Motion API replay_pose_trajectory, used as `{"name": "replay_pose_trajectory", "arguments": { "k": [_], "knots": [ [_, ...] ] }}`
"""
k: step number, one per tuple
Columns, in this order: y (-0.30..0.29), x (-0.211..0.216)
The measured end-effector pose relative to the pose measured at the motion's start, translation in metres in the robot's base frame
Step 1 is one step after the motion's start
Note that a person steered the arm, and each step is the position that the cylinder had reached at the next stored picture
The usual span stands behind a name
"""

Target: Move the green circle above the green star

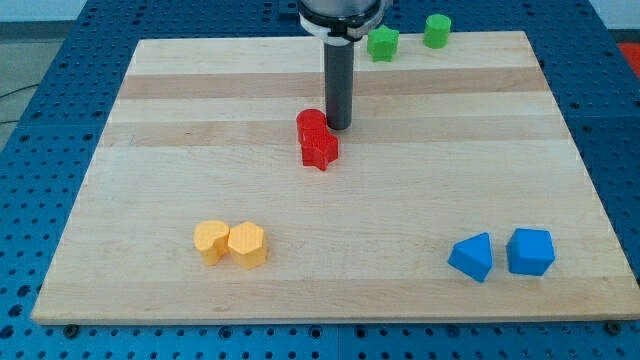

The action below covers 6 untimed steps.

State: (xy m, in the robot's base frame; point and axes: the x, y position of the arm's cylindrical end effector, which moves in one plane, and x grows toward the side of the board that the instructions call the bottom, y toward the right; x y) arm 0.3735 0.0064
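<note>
The tip (pixel 339 127) is parked touching the red blocks (pixel 317 138); no claw exists, nothing is held. Green circle (pixel 437 30) sits right of green star (pixel 382 43) at the desk (pixel 180 120) top edge — it could be pushed overboard.

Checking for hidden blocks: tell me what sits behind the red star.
Directly behind the red star stands a red round block, touching it; its lower front is covered. My tip rests beside that block, on the view's right.
</note>
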Motion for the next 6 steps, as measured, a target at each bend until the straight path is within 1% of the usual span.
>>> {"name": "replay_pose_trajectory", "arguments": {
  "k": [1,2,3,4,5,6],
  "knots": [
    [0.004,0.001],
    [0.049,-0.024],
    [0.096,-0.079],
    [0.187,-0.106],
    [0.22,-0.142],
    [0.214,-0.18]
  ]
}}
